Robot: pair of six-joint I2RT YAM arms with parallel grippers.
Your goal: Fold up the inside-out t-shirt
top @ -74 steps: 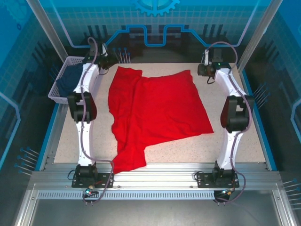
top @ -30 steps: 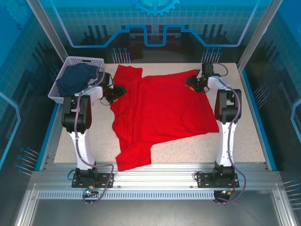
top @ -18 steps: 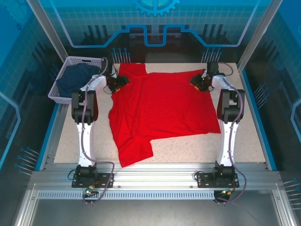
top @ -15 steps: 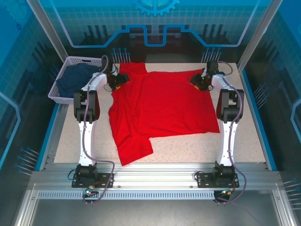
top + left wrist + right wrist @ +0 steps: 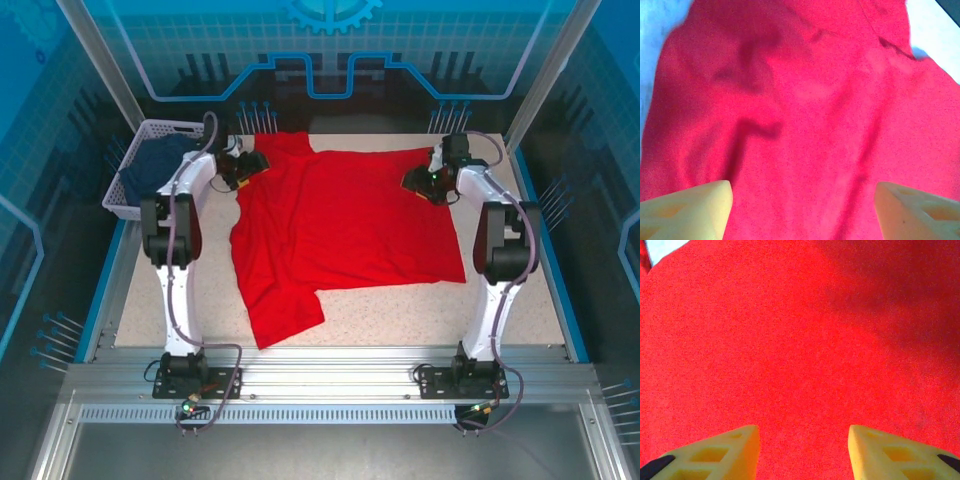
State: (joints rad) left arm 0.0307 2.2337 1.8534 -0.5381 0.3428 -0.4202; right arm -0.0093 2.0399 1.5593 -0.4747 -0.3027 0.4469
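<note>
T-shirt (image 5: pixel 340 235) spread on counter (image 5: pixel 430 320); left end effector (image 5: pixel 247 168) and right end effector (image 5: pixel 420 182) both released.
The red cloth lies mostly flat across the middle of the counter, with one part trailing toward the near left edge. The left end effector is over its far left part, fingers (image 5: pixel 695 207) wide apart with nothing between them. The right end effector is over the far right corner, fingers (image 5: pixel 715 452) parted, cloth beneath and not pinched. A dark blue garment (image 5: pixel 150 165) rests in a white basket (image 5: pixel 160 128) at far left.
</note>
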